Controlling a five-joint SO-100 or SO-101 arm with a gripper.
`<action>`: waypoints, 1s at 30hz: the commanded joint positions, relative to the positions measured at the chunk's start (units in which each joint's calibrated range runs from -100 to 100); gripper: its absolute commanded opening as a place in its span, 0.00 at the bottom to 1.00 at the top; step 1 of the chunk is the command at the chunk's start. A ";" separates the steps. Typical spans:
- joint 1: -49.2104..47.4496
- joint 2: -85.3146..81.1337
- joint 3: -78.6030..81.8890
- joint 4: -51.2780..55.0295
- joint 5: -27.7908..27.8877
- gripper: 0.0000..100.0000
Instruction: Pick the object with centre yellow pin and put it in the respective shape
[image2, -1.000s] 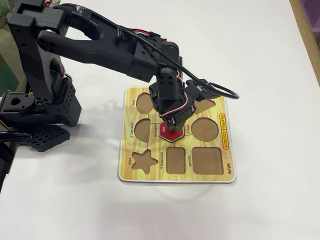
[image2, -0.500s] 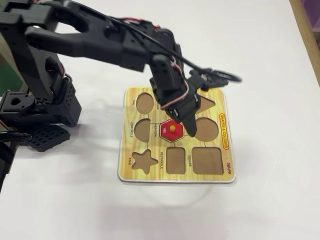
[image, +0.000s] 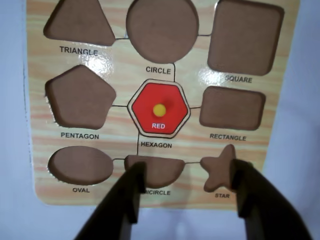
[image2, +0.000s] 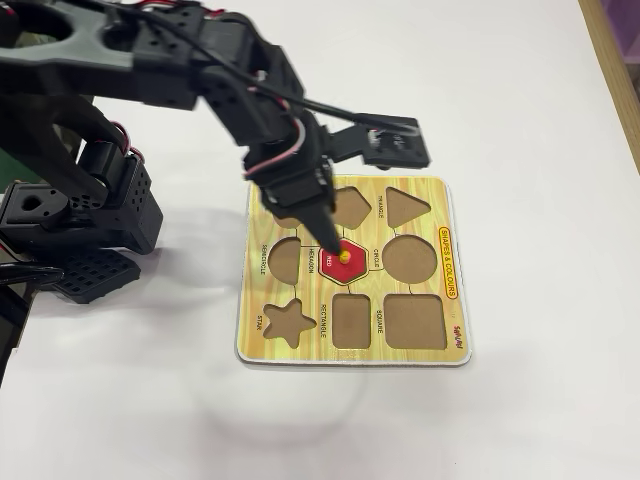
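Note:
The red hexagonal piece (image: 159, 109) with its yellow knob (image: 159, 109) lies flat inside the recess labelled HEXAGON (image: 132, 111) at the middle of the yellow shape board (image: 190, 70). My gripper (image: 189, 170) is open and empty, its two dark fingers (image: 127, 192) spread over the board's near edge, one across the semicircle recess (image: 160, 170) and one beside the star recess (image: 220, 170). In the fixed view the gripper (image2: 320, 238) hangs just left of the piece (image2: 345, 257) on the board (image2: 440, 200). The fingers do not touch the piece.
The other recesses (triangle (image: 80, 22), circle (image: 162, 30), square (image: 245, 37), pentagon (image: 80, 97), rectangle (image: 232, 107), oval (image: 80, 165)) are bare brown. The board lies on a white table (image2: 520, 90). The arm's base (image2: 70, 220) stands left of it.

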 joint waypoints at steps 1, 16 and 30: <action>-0.15 -9.75 5.31 -0.56 -2.83 0.19; -0.05 -48.33 35.70 -0.56 -9.47 0.19; -0.15 -74.77 57.91 -0.56 -9.47 0.19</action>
